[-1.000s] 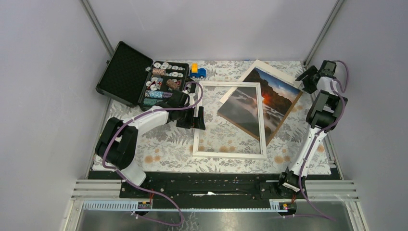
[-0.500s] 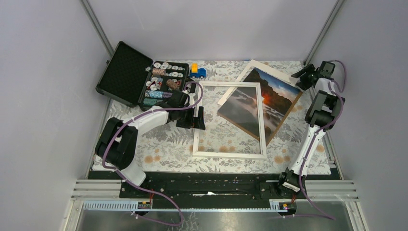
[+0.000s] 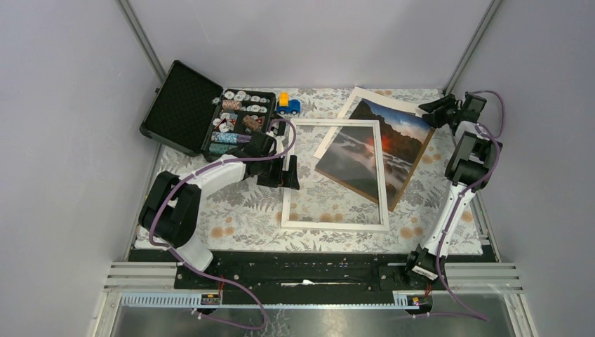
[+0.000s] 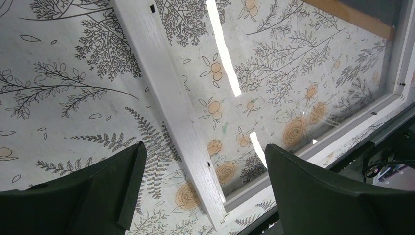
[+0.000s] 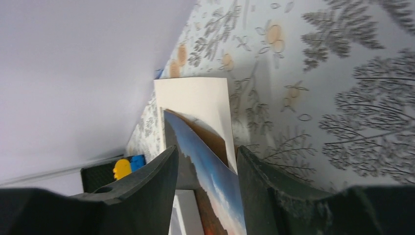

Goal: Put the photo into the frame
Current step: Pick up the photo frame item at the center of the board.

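Your right gripper (image 5: 206, 156) straddles the photo (image 5: 220, 196) at its blue-sky corner, one dark finger either side; whether it pinches, you can't tell. That corner curls off the brown backing board (image 5: 213, 139). Just beyond the photo lies the cream mat board (image 5: 195, 98) on the floral tablecloth (image 5: 342, 98). Left of the photo sits a yellow-and-blue toy (image 5: 125, 167).

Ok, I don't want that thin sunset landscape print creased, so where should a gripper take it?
Pinch the sunset landscape print at its far right corner, from the right. That corner lies clear of the white picture frame, which overlaps its left part, and lifts off the brown backing board, so a finger likely fits under.
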You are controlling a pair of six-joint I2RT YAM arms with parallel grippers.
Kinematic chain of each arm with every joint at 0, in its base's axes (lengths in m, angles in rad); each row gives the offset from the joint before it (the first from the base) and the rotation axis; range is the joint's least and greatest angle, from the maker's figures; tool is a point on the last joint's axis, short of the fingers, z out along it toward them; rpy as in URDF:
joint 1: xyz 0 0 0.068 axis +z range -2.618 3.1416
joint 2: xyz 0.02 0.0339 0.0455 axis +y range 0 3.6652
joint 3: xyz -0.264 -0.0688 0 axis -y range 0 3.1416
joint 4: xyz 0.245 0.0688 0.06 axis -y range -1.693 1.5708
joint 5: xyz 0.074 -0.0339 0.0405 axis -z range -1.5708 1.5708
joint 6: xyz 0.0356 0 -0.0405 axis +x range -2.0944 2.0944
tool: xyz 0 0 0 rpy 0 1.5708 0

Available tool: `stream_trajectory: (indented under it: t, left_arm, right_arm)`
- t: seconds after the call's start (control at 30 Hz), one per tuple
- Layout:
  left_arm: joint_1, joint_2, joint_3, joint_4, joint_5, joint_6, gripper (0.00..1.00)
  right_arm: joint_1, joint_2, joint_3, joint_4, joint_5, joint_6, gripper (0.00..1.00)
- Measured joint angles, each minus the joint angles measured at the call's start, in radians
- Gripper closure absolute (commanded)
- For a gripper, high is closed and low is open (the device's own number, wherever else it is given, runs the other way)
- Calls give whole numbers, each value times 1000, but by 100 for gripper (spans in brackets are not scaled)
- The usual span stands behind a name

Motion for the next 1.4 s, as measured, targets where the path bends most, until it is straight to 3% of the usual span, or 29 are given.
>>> stream_trajectory:
  t: [0.2, 0.5, 0.63, 0.77, 1.0, 1.23, 1.4]
  left_arm:
    - [0, 0, 0, 0, 0, 0, 2]
    - [0, 0, 0, 0, 0, 1, 2]
    - [0, 0, 0, 0, 0, 1, 2]
    - [0, 0, 0, 0, 0, 2, 2]
    - [0, 0, 0, 0, -1, 3, 2]
    - [0, 1, -16, 6, -8, 2, 2]
    - [0, 0, -32, 8, -21, 2, 2]
  right_arm:
    - [0, 5, -5, 107, -71, 48, 53]
    - [0, 103, 122, 147, -136, 52, 67]
    - [1, 143, 177, 132, -140, 37, 79]
    - [5, 160, 218, 90, -140, 18, 100]
    - [19, 122, 245, -44, -88, -39, 100]
    - [30, -100, 203, -244, -13, -136, 100]
    - [30, -222, 260, -368, 27, -207, 100]
